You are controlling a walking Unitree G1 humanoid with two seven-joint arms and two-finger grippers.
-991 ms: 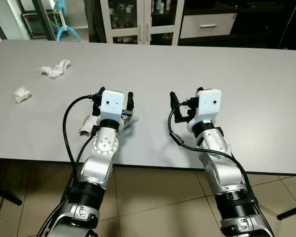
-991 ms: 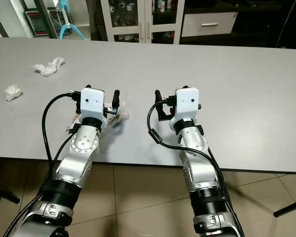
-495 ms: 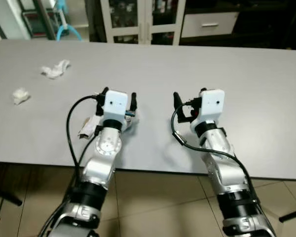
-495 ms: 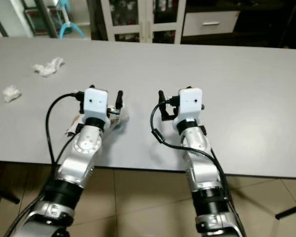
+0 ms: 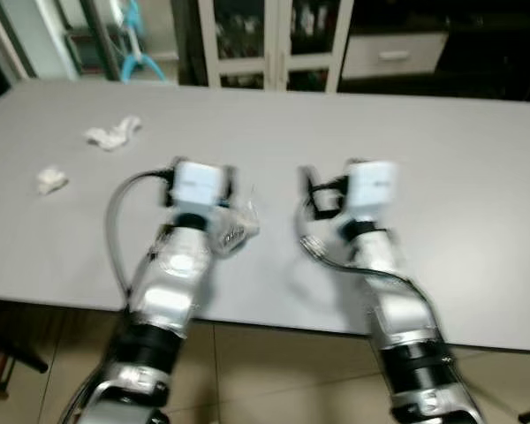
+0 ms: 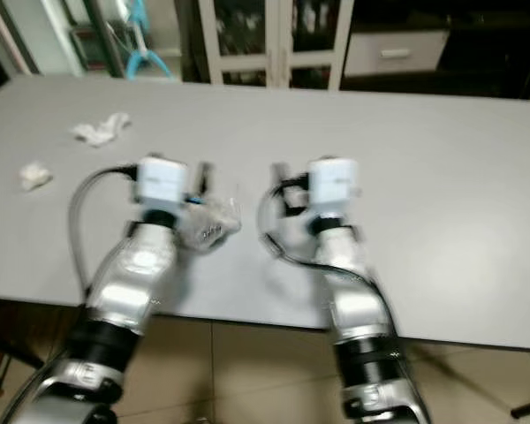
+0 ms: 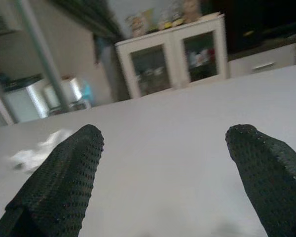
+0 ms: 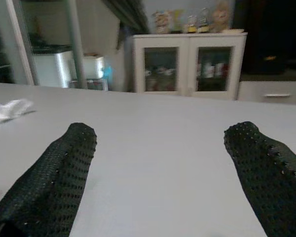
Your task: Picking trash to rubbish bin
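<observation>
Both arms reach forward side by side, left gripper (image 7: pixel 163 168) and right gripper (image 8: pixel 160 168) jaws apparently spread wide.

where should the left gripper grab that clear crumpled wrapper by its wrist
Probably the raised crinkled bulge of the wrapper, coming from above with fingers straddling it. It lies low on the grey table, beside the left gripper, whose fingers stand apart; flat edges give little to pinch.

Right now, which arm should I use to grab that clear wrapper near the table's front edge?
Left. The left gripper is open and sits right beside the crumpled clear wrapper, which lies below that wrist. The right gripper, also open, is farther off across bare grey table.
</observation>
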